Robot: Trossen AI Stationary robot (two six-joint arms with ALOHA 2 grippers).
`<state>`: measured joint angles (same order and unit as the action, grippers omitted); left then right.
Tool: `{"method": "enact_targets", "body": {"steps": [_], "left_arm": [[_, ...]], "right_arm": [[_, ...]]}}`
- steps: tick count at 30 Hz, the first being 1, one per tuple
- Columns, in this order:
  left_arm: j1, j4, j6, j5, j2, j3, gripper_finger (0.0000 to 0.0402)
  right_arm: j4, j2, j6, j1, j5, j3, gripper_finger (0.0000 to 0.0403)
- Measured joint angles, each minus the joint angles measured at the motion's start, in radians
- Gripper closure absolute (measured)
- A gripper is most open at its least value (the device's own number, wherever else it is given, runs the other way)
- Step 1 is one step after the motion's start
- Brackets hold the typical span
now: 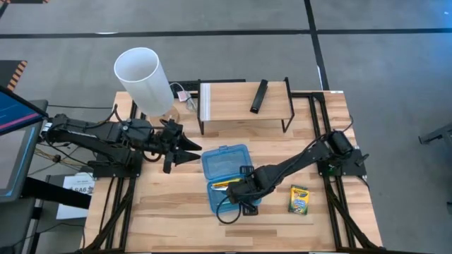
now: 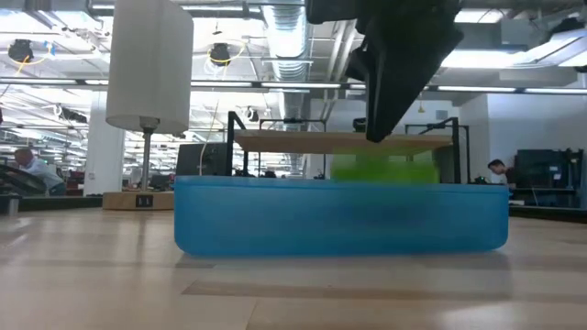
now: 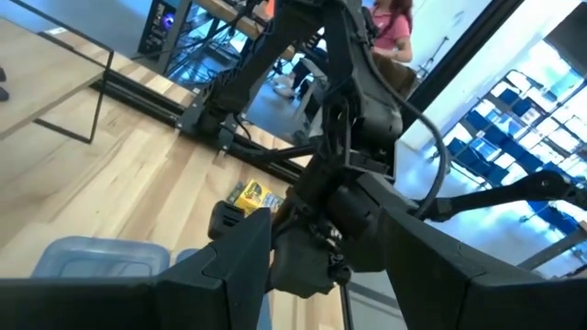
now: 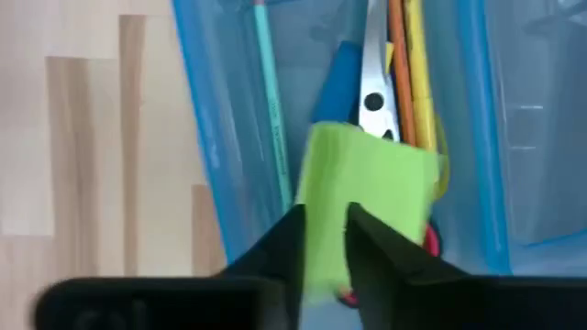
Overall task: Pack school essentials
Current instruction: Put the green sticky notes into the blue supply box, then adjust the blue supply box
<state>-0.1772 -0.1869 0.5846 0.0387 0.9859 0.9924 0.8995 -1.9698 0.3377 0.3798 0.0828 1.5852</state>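
Right wrist view: right tool [image 4: 323, 240] poised over blue case [image 4: 213, 137], fingers slightly apart astride green sticky-note pad [image 4: 371, 197]; grip or release cannot be told. Scissors [image 4: 374, 64], pencils [image 4: 408, 55], pen [image 4: 271, 101] seen inside case. Crayon box [image 1: 299, 200] on counter [image 1: 176, 204] beside case. Left tool [image 1: 189, 150] held apart near case

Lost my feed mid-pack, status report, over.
Right gripper over blue case, fingers astride green sticky-note pad. Left gripper open, waiting beside case. Crayon box unpacked.
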Motion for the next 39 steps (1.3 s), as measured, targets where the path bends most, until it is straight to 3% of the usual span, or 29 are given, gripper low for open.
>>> {"method": "enact_targets", "body": {"steps": [6, 10, 17, 25, 31, 35, 39], "left_arm": [[0.0, -0.006, 0.0, 0.0, 0.0, 0.0, 0.0214], [0.0, -0.004, 0.0, 0.001, 0.007, 0.0, 0.0214], [0.0, 0.033, 0.002, -0.019, 0.073, 0.0, 0.0214], [0.0, 0.181, 0.007, -0.117, 0.193, 0.0, 0.0214], [0.0, 0.297, 0.031, -0.174, 0.278, 0.0, 0.0214], [0.0, 0.33, 0.043, -0.192, 0.315, 0.0, 0.0214], [0.0, 0.328, 0.048, -0.193, 0.331, 0.0, 0.0214]], "right_arm": [[0.008, 0.029, 0.011, -0.005, -0.006, 0.006, 0.0196], [0.013, 0.075, 0.036, -0.013, -0.002, 0.006, 0.0172], [0.038, 0.219, 0.195, -0.009, 0.08, -0.053, 0.0193], [0.031, 0.513, 0.507, 0.071, 0.177, -0.352, 0.022], [0.059, 0.685, 0.801, 0.164, 0.178, -0.544, 0.0228], [0.129, 0.74, 1.013, 0.222, 0.166, -0.621, 0.0235], [0.199, 0.747, 1.158, 0.264, 0.087, -0.659, 0.0247]]}}
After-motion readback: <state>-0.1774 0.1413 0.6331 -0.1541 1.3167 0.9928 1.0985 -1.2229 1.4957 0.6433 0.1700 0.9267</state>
